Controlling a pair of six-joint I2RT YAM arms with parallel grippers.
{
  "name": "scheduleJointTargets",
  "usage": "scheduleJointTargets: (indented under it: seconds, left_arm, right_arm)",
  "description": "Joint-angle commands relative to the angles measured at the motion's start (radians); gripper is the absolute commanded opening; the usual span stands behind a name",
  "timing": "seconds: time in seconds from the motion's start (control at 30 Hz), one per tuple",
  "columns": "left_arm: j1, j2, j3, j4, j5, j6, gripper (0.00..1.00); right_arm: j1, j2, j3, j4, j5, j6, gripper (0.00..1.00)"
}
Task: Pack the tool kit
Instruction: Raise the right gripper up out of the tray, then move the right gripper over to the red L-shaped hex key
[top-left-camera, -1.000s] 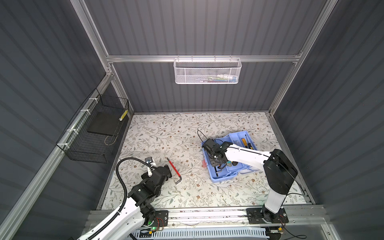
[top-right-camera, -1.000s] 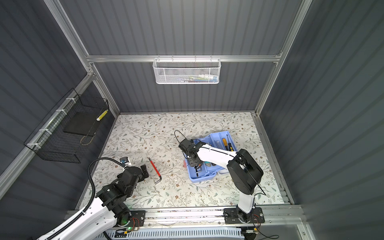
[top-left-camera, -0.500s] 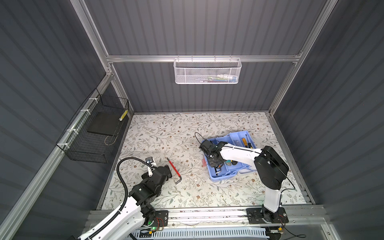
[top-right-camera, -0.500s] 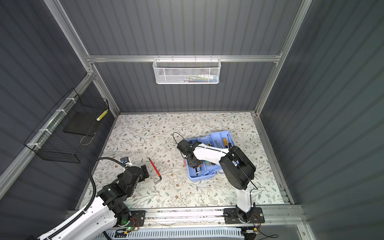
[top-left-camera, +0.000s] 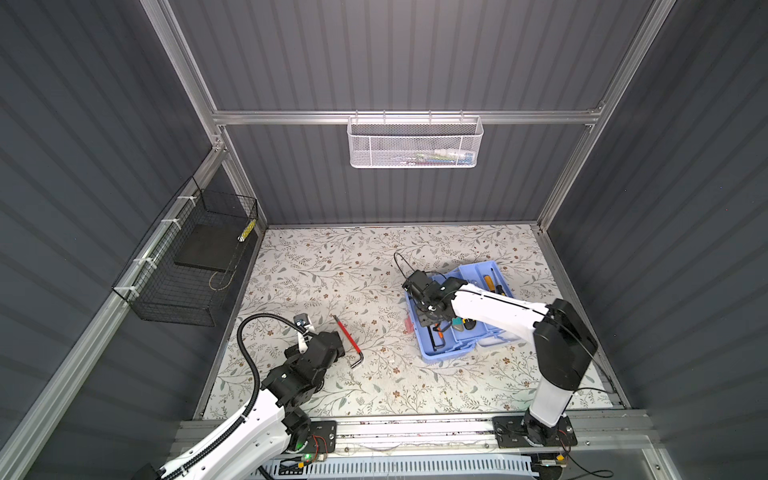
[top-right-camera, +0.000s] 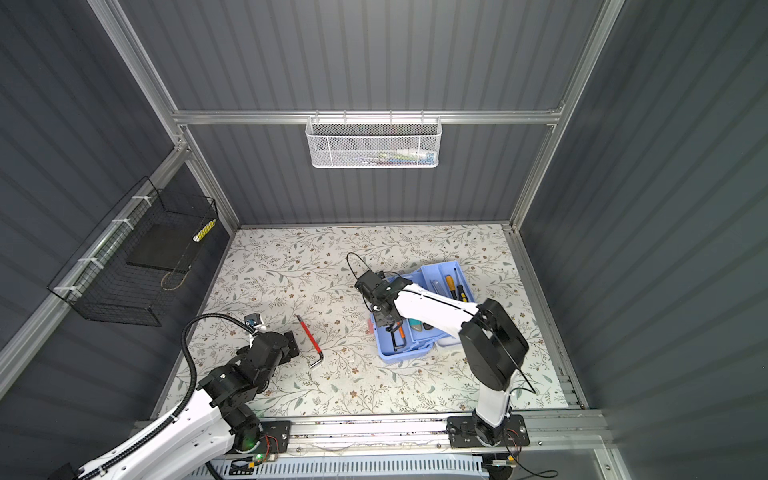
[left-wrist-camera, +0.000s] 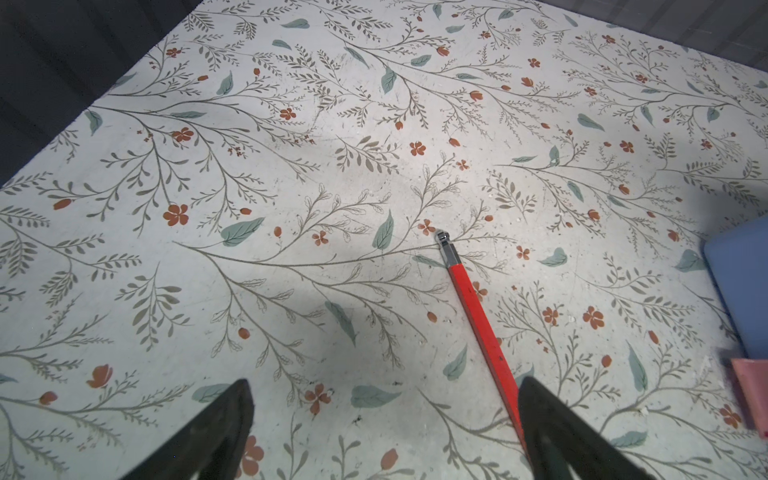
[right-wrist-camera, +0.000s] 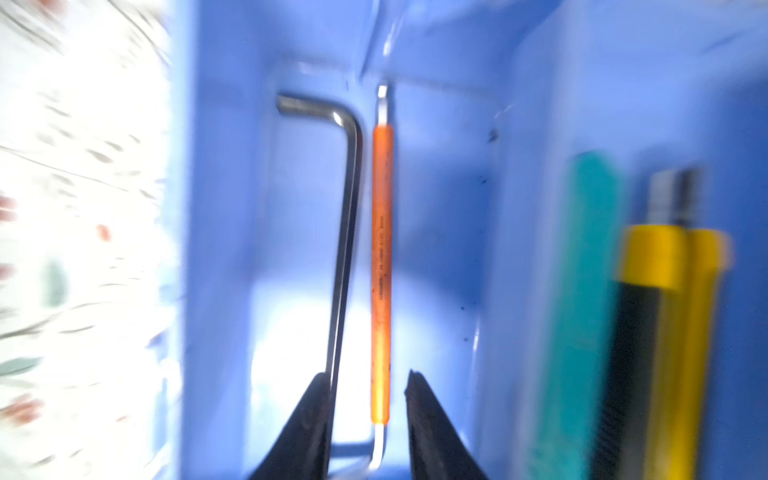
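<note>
The light blue divided tray of the tool kit lies right of the middle in both top views. My right gripper hangs low over its left compartment, open by a narrow gap. An orange-sleeved hex key lies in the compartment between the jaws, beside a bare steel hex key. A red hex key lies on the floral floor. My left gripper stands wide open above the floor, with the key's lower end at one fingertip.
A teal tool and a yellow-black tool fill the neighbouring compartment, and screwdrivers lie in the far one. A white mesh basket hangs on the back wall and a black wire basket on the left wall.
My right gripper's jaws have parted, and the gripper has risen slightly. The left arm has stayed still.
</note>
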Motion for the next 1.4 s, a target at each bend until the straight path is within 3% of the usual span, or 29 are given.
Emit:
scheduleJointTargets:
  seconds: [0.0,0.2,0.3,0.5,0.73,0.97,1.2,1.37]
  left_arm:
    - [0.003,-0.002,0.013,-0.001,0.003,0.010,0.99]
    - [0.003,0.039,0.018,0.039,0.043,0.050,0.99]
    - [0.002,0.065,0.027,0.041,0.033,0.049,1.00]
    - [0.003,0.021,0.022,-0.016,-0.039,-0.029,1.00]
    - [0.003,-0.080,-0.002,-0.064,-0.088,-0.089,0.99]
    - [0.003,-0.061,0.006,-0.067,-0.092,-0.089,0.99]
    - [0.003,-0.070,0.005,-0.079,-0.112,-0.109,0.99]
    - [0.004,-0.033,0.021,-0.101,-0.133,-0.139,0.99]
  right_arm:
    - [0.010,-0.089,0.030,-0.022,-0.040,-0.008,0.36]
    - [0.039,-0.246,-0.029,0.077,-0.162,-0.045,0.38]
    - [0.046,-0.287,-0.050,0.107,-0.305,-0.080,0.40]
    - [0.099,-0.276,-0.058,0.094,-0.332,-0.115,0.42]
    - [0.164,-0.153,-0.032,0.147,-0.391,-0.180,0.40]
    - [0.216,0.028,0.022,0.243,-0.427,-0.196,0.39]
    - [0.238,0.270,0.200,0.244,-0.489,-0.226,0.36]
    - [0.265,0.364,0.308,0.231,-0.442,-0.237,0.37]
